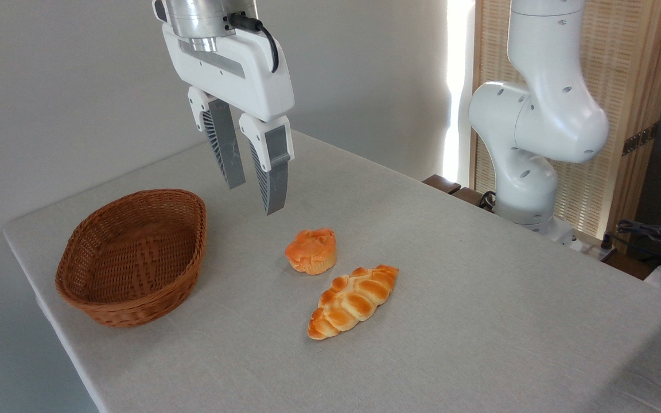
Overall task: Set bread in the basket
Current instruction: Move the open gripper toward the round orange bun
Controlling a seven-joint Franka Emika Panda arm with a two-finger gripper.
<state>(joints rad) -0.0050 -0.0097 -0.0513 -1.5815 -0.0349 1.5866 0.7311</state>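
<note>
basket (135,258): sitting at the left end of the table (479,344), oval, brown wicker, long axis running from near-left to far-right. Opening facing up. Nothing showing inside, only the woven floor.
gripper (255,198): hanging above the table, between basket and bread, clear of both. Fingers (273,172) pointing down, leaning slightly right. Jaws standing wide apart, gripping nothing.
bread (311,250): sitting on the table, just right of the basket with bare cloth between, below and slightly right of the fingertips. Round, so showing no real long axis. Lumpy orange top facing up, paler ridged sides facing out. Not in the basket.
braided loaf (353,301): lying flat on the table just beside the bread, toward the near-right, a thin gap showing between them. Long axis running near-left to far-right, roughly parallel to the basket's.
arm base (537,132): standing at the far right edge of the table, white, links rising out of the top of the view.
</note>
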